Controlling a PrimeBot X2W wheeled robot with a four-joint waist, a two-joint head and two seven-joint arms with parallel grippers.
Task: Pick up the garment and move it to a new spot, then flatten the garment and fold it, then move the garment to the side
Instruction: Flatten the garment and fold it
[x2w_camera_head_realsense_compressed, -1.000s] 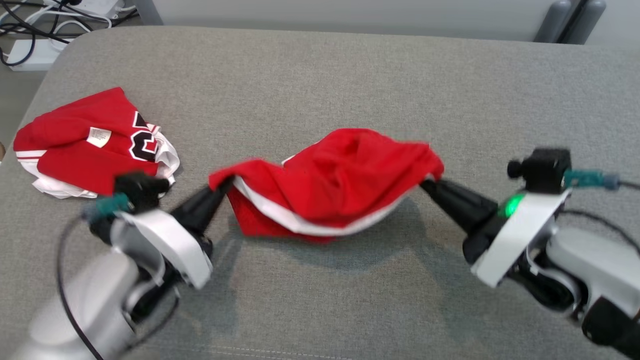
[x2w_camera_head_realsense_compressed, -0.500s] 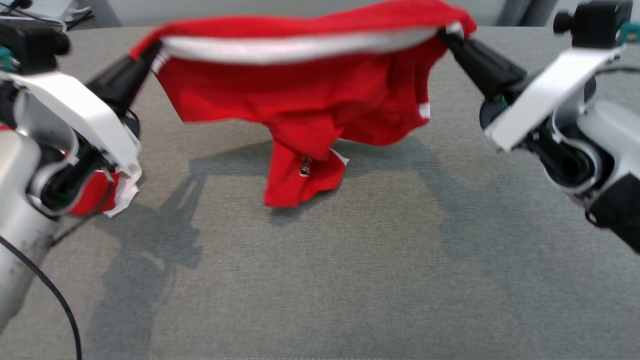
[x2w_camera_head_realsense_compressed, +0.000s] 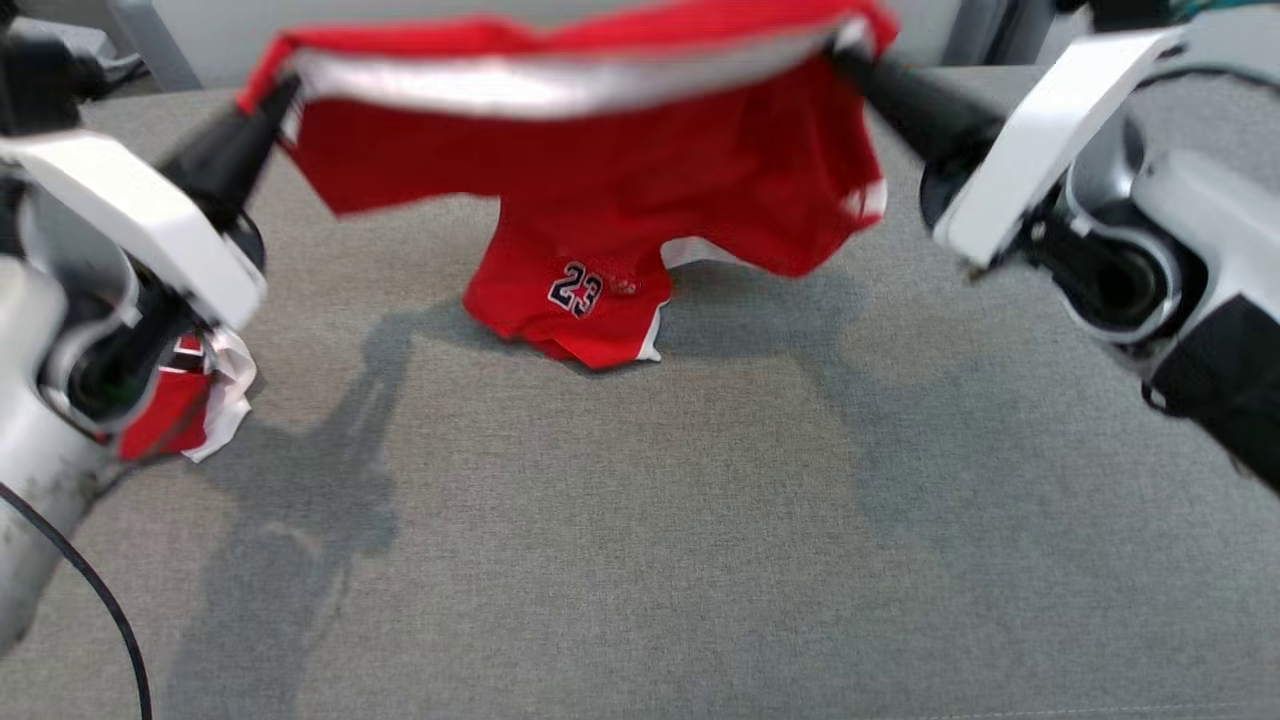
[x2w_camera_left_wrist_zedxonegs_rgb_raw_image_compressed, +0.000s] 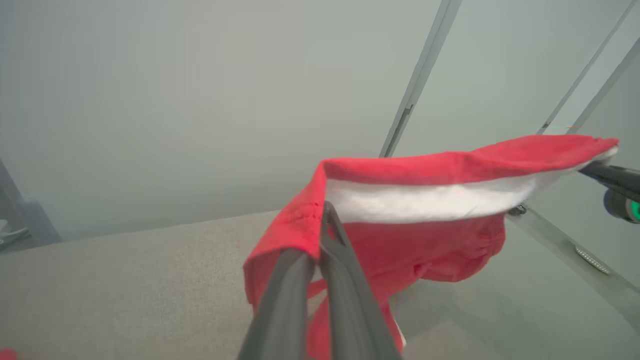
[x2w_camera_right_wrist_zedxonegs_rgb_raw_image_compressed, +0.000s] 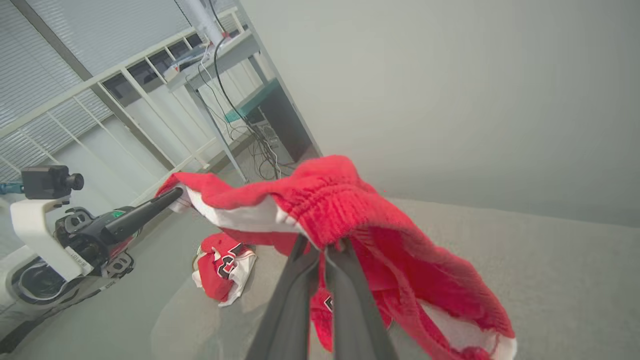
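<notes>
Since one second ago both arms have risen, and the red garment (x2w_camera_head_realsense_compressed: 600, 180), then bunched low over the gray counter (x2w_camera_head_realsense_compressed: 640, 560), now hangs open. Nearest, its lower leg with the number 23 seems to touch the counter. Farther up, the white-striped side edge is stretched between the left gripper (x2w_camera_head_realsense_compressed: 285, 95) and the right gripper (x2w_camera_head_realsense_compressed: 845, 55), both with fingers clenched on its ends. It looks ready to be carried and laid flat.

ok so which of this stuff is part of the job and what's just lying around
In the job: red shorts, hung by the side edge between the shut left fingers and right fingers.
Lying about: red-and-white jersey on the grey surface; cables in the background.
</notes>
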